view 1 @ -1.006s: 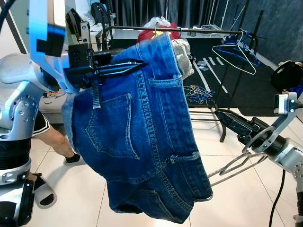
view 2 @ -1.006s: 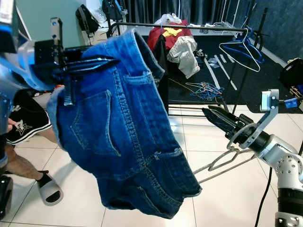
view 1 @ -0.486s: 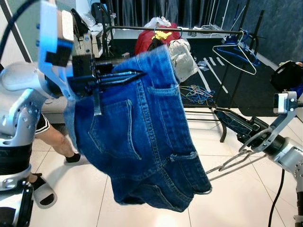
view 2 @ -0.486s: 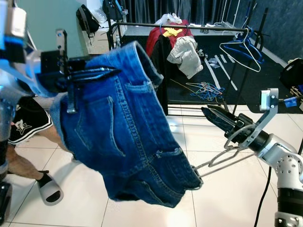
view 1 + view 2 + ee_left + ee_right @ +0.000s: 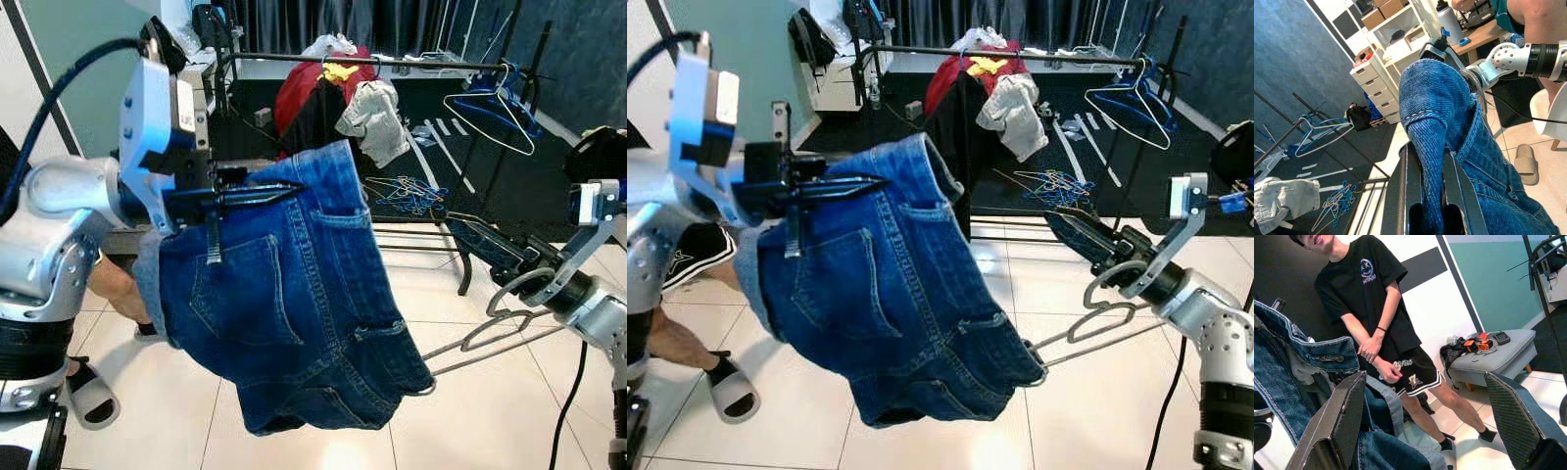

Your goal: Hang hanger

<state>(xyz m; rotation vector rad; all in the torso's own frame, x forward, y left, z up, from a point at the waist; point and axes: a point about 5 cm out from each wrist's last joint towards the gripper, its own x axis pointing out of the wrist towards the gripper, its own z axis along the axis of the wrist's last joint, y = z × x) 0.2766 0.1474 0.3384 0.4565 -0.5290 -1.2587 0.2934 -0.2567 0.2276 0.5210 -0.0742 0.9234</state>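
Note:
My left gripper (image 5: 289, 191) is shut on the waistband of a pair of blue denim shorts (image 5: 284, 323), which hang from it in mid-air; the left wrist view shows the denim pinched between its fingers (image 5: 1400, 196). A grey wire hanger (image 5: 490, 333) reaches from the waist opening of the shorts over to my right gripper (image 5: 1058, 220), its hook looped by the lower finger. That gripper's fingers (image 5: 1337, 431) stand wide apart. Behind the shorts runs the black clothes rail (image 5: 411, 65).
Red and grey clothes (image 5: 323, 93) and blue and white hangers (image 5: 490, 103) hang on the rail. Coloured hangers (image 5: 407, 191) lie heaped on the dark mat. A person in black (image 5: 1376, 308) stands at my left, slipper (image 5: 725, 387) on the tiles, by a grey ottoman (image 5: 1493, 357).
My left gripper has come down with the shorts, so they hang lower, below the rail. The right gripper and the hanger have hardly moved.

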